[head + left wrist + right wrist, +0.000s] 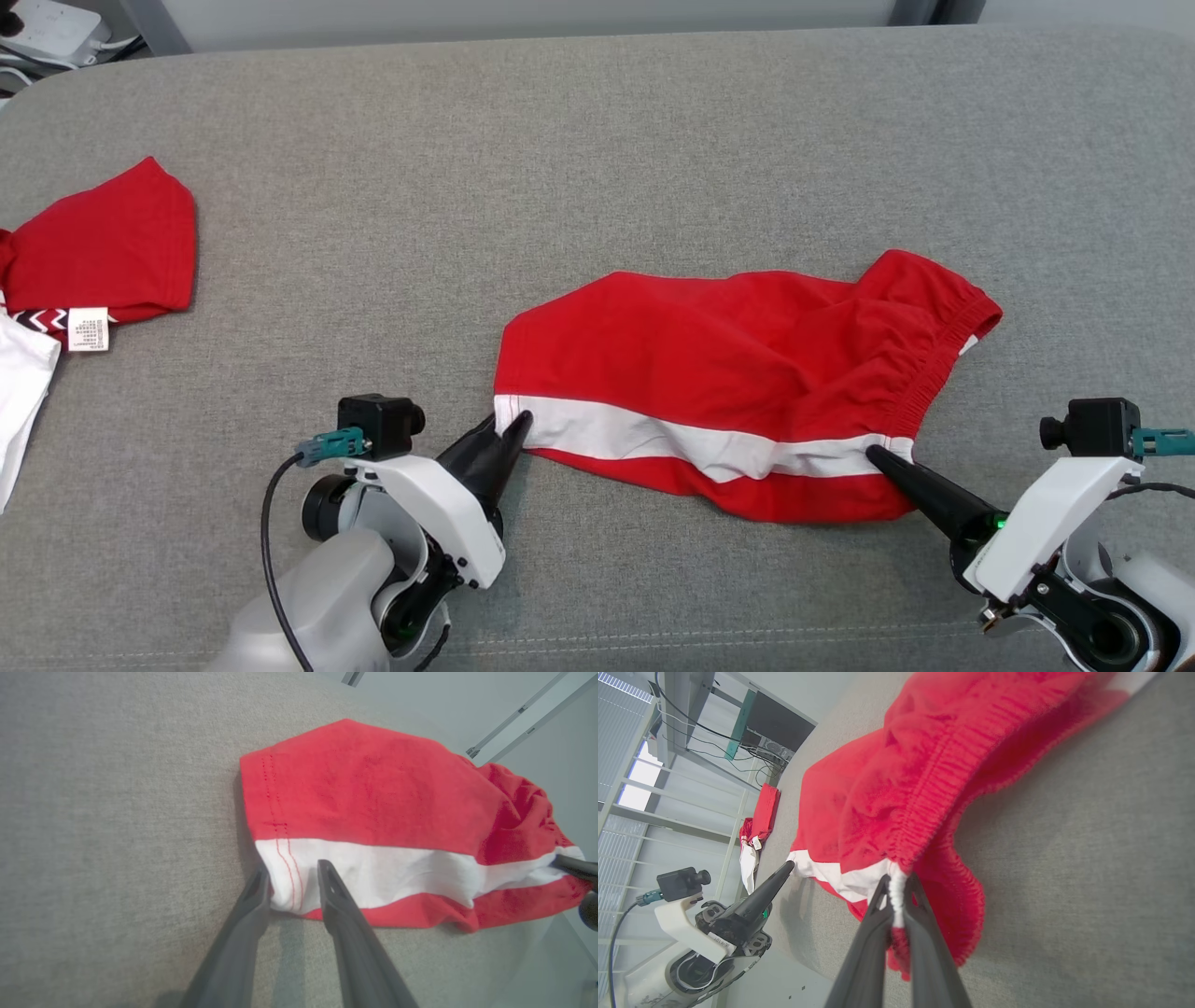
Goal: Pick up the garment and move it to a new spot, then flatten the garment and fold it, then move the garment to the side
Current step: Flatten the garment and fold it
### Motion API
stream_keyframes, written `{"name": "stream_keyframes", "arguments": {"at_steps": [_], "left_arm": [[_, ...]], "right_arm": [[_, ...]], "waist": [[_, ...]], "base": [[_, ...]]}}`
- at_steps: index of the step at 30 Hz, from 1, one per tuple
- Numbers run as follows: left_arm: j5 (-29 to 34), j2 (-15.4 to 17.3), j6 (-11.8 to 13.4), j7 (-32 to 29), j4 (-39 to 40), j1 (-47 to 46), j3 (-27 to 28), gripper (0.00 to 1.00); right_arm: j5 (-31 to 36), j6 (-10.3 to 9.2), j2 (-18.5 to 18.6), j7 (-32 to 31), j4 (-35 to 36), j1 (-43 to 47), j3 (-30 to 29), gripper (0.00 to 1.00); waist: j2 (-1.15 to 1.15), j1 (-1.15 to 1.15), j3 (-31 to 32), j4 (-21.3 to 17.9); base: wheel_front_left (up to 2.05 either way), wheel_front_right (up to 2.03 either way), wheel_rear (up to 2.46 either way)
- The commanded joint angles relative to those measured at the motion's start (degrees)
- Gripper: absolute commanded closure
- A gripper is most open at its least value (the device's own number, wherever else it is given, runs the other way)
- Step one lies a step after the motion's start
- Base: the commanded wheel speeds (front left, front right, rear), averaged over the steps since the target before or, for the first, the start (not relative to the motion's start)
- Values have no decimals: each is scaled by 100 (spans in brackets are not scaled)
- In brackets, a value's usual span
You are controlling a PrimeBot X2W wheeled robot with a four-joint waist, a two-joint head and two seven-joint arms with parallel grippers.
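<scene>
And there was the red garment [738, 364], lying on the grey surface [597, 140] just right of centre in the head view and stretching toward 3 o'clock. It looked like a pair of sports shorts in bright red, smooth knit cloth. One broad white band [644, 434] ran along its near side from 9 o'clock to 3 o'clock. At the 3 o'clock end sat one gathered elastic waistband [938, 359], ribbed and puckered. The cloth behind it was bunched into soft folds, while the 9 o'clock end lay flatter, with a straight stitched hem.

Two grippers were on it, one at each near corner. The left gripper [512, 427] reached in from 7 o'clock. Its two dark tapered fingers stood apart astride the hem corner of the white band, one on top of the cloth and one at its edge, not yet pressed together. The right gripper [878, 455] came in from 5 o'clock with its fingers clamped tight on the white end of the waistband, and the fabric was pinched thin between them.

The surface was a woven, slightly fuzzy grey upholstery with a rounded far corner at 11 o'clock.

Out at 9 o'clock, well apart, lay a second garment [103, 243], red with a white part. It carried one small white label [88, 329] and a zigzag trim.
</scene>
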State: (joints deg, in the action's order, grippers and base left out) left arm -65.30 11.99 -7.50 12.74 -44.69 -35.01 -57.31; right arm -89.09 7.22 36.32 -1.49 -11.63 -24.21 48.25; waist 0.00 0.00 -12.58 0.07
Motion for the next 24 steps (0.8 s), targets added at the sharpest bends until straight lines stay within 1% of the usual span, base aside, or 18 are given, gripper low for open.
{"name": "stream_keyframes", "arguments": {"at_steps": [1,2,3,4,8,12,14,16,17,18,19,22,24], "left_arm": [[-126,141,1,107,155,-319,101,74],[-126,141,1,107,155,-319,101,74],[-150,161,1,118,178,-335,60,82],[-175,179,1,126,197,-347,14,100],[-374,248,1,119,350,-371,-175,100],[-694,485,1,-17,647,-516,-252,100],[-931,718,1,-229,952,-661,-240,100],[-1222,1032,1,-533,1383,-845,-200,100],[-1403,1201,1,-695,1585,-944,-137,100],[-1716,1526,1,-1004,1963,-1175,0,100],[-1904,1662,1,-1176,2131,-1283,87,100],[-2303,1968,1,-1631,2406,-1630,308,100],[-2458,2034,1,-1871,2365,-1867,409,100]], "right_arm": [[34,26,126,7,121,-12,-5,100],[34,26,126,7,121,-12,-5,100],[34,26,127,5,118,-13,-2,100],[34,26,126,4,113,-14,2,100],[2,26,123,12,111,-12,-13,100],[-106,26,170,47,268,-83,-155,100],[-188,26,224,-18,421,-180,-243,100],[-287,26,291,-170,561,-323,-323,100],[-327,26,329,-270,610,-417,-356,100],[-430,26,381,-503,665,-621,-416,100],[-507,26,391,-647,673,-737,-442,100],[-728,26,392,-1119,519,-1154,-504,100],[-829,26,347,-1399,257,-1503,-539,100]], "waist": [[0,0,-5,-1],[0,0,-5,-1],[0,0,-7,-1],[0,0,-8,-3],[0,0,0,-5],[0,0,31,0],[0,0,58,6],[0,0,84,22],[0,0,96,36],[0,0,119,78],[0,0,123,98],[0,0,105,151],[0,0,90,192]], "base": [[0,0,0],[0,0,0],[0,0,0],[0,0,0],[0,0,0],[0,0,0],[0,0,0],[0,0,0],[0,0,0],[0,0,0],[0,0,0],[0,0,0],[0,0,0]]}}
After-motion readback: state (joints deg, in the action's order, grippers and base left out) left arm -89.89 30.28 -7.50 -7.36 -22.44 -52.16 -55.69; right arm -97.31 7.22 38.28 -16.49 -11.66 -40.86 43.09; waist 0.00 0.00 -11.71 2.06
